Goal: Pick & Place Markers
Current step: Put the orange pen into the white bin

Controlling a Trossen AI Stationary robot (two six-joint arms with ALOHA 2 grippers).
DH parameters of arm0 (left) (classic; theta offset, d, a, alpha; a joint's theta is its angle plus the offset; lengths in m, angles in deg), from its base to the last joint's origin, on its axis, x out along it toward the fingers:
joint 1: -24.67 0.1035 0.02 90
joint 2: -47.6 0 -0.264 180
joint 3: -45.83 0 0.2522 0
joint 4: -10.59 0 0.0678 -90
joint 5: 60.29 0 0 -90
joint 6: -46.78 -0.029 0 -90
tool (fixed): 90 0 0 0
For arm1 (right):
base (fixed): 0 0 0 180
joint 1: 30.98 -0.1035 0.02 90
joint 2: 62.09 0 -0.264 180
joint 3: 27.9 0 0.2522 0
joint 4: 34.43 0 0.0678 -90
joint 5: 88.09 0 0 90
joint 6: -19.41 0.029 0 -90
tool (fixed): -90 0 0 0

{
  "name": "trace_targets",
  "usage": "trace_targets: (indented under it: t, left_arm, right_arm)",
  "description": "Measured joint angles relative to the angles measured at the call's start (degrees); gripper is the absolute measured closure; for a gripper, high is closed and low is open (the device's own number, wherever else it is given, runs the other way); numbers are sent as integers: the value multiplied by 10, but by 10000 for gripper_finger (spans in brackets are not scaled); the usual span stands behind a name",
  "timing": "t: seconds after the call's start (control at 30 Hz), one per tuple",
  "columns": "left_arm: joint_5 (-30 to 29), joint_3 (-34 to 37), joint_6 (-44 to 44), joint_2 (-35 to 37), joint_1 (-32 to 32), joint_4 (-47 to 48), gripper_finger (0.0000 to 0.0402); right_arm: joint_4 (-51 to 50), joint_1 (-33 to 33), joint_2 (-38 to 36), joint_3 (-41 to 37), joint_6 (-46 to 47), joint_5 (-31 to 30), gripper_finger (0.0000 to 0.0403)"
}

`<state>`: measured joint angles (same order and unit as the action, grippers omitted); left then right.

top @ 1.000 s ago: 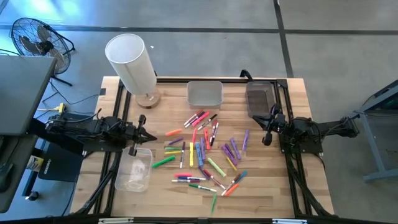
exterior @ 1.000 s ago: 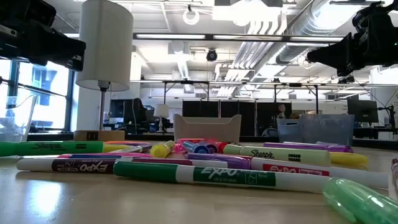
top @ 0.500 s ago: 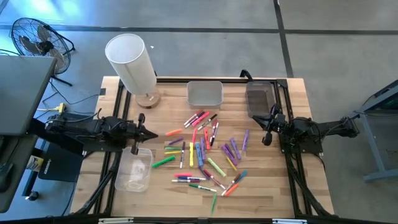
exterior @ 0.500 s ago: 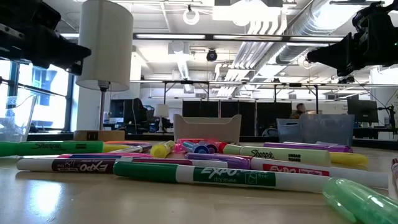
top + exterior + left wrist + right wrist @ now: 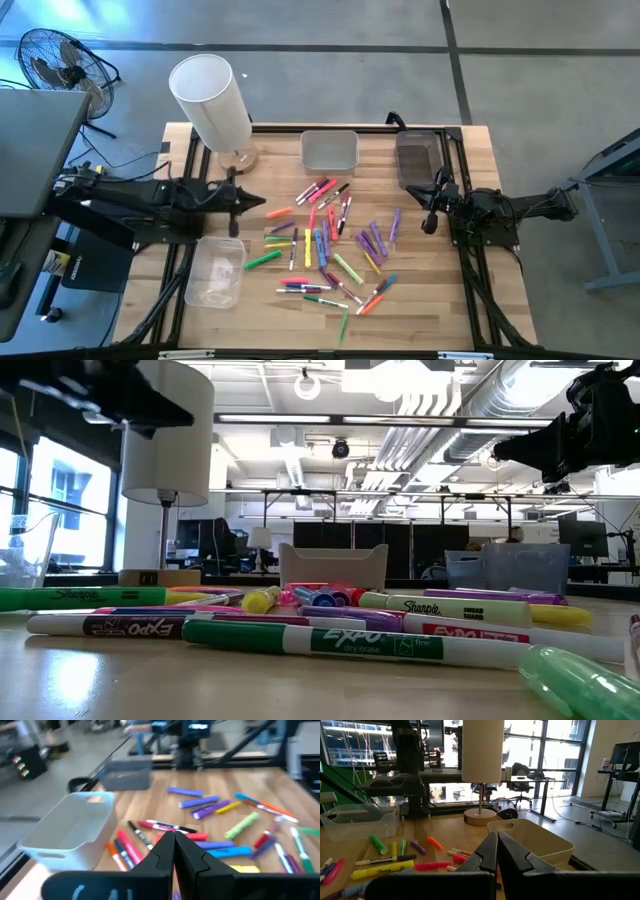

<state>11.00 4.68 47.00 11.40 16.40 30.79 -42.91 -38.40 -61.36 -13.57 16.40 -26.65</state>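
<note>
Dozens of markers (image 5: 328, 243) are being left scattered mid-table. Left gripper (image 5: 262, 207), fingers together and empty, is being held just beside them; right gripper (image 5: 427, 199), likewise closed, is being held at the table's right.

Markers (image 5: 325, 240) lie mid-table, between both arms

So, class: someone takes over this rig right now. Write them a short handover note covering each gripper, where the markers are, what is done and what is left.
Left gripper: shut, empty, above the table's left side near the lamp.
Right gripper: shut, empty, at the right edge beside the dark bin.
Markers: all loose on the wood, mid-table.
Bins: the white bin at the back and the clear bin front-left show no markers inside.
Done: nothing placed.
Left: every marker.
</note>
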Motion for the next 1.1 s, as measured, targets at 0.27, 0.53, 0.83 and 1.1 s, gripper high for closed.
trace_targets:
  t: [0.27,0.53,0.83,1.1]
  left_arm:
    - [-77,-166,32,-208,22,110,391]
    - [36,-293,154,-381,99,299,336]
    - [118,-325,201,-514,116,327,256]
    - [117,-324,221,-565,117,342,247]
  right_arm:
    - [0,0,0,0,0,0,402]
    - [0,0,0,0,0,0,402]
    - [0,0,0,0,0,0,402]
    - [0,0,0,0,0,0,402]
